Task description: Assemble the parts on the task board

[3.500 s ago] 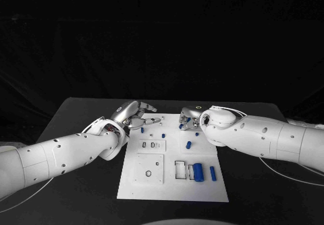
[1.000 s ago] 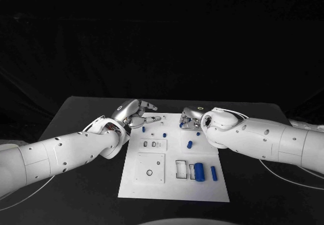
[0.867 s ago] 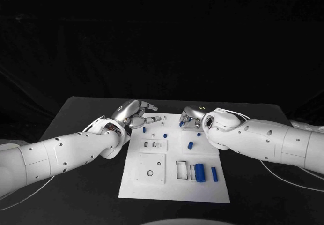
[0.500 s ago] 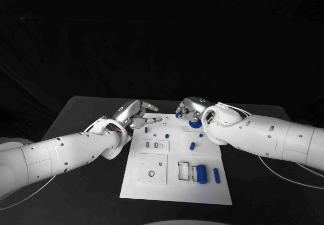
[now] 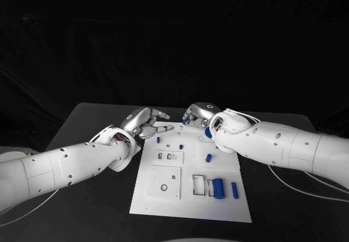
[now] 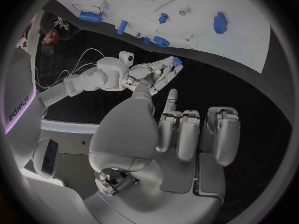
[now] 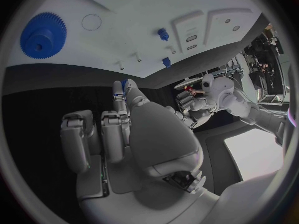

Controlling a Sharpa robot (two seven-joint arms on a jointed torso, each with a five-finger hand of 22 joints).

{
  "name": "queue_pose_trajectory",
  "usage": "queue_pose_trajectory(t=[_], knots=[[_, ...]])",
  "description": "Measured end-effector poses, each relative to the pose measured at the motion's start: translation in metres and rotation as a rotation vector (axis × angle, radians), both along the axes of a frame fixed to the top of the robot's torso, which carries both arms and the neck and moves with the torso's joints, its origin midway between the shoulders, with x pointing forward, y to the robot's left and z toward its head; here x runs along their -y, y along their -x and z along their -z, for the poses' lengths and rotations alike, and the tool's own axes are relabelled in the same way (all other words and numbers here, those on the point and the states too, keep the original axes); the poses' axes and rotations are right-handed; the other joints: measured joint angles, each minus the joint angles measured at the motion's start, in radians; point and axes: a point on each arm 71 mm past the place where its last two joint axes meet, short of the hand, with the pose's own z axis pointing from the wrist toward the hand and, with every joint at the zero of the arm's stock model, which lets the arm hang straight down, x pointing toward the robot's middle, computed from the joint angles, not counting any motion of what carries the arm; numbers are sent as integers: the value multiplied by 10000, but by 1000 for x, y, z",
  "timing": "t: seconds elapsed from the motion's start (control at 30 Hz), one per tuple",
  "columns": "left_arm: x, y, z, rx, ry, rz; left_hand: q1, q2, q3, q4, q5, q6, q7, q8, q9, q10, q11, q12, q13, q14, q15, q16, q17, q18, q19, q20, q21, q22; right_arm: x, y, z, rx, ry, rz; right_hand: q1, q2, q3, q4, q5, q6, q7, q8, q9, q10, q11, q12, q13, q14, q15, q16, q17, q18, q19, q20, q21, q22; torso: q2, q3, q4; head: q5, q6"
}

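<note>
A small blue part (image 6: 177, 61) is pinched in the fingertips of the right hand (image 5: 197, 114), lifted off the far end of the task board (image 5: 189, 201), though its shape and heading are too hidden to be made out. The blue gear (image 7: 42, 35) is left flat at the board's far right, half covered by the right arm. Compared with 3.5 s ago, the right hand is raised and pulled back past the far edge, while the left hand (image 5: 146, 121) is kept curled on nothing at the far-left corner.
</note>
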Motion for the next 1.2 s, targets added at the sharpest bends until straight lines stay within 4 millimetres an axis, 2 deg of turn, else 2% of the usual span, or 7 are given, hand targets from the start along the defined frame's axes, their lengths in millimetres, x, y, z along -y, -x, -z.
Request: queue_pose_trajectory(t=[0.37, 0.57, 1.07, 1.2], knots=[[2, 0, -8, 186, -1, 75, 0, -1, 0, 0, 0, 0, 0, 0, 0, 0, 0, 0, -1, 0, 0, 0, 3, 0, 0, 0, 0, 0, -7, -3, 9, 12, 321, -64, -11, -12, 53, 42, -20, 2, 0, -80, 0, -37, 37, 0, 0, -37, 36, 0, -2, 1, 38, 38, 0, -1, 103, -72, 64, -49, -10], [3, 0, -9, 218, 3, 124, 0, -1, 0, 0, 0, 0, 0, 0, 1, 0, 0, 0, -2, 0, 0, 0, 2, -1, 0, 0, 0, 0, -5, -5, 10, -14, 529, 18, -9, -13, 53, 43, -10, 6, -3, -127, 0, -72, 71, 1, 0, -36, 36, 0, -2, 1, 38, 38, 0, -2, 129, -97, 78, -73, -21], [3, 1, -11, 241, -7, 148, 1, -1, 0, 0, 0, 0, 0, 0, -7, 0, 0, 0, -3, 0, 0, 0, 0, 0, 0, 0, 0, 0, -6, -9, 11, 5, 755, 109, 15, -38, 80, 16, 28, 14, -6, -182, 2, -72, 71, 1, 0, -36, 36, 0, -4, 1, 2, 73, 0, -3, 130, -93, 83, -97, -35], [3, 2, -11, 243, -4, 157, 1, -1, 0, 0, 0, 0, 0, 0, -7, 0, 0, 0, -3, 0, 0, 0, 0, 0, 0, 0, 0, 0, -4, -10, 12, 10, 804, 192, 14, -38, 105, 42, 27, 16, -7, -168, 3, -72, 71, 1, 0, -36, 36, 0, -4, 1, 2, 74, 0, -3, 130, -97, 105, -105, -35]])
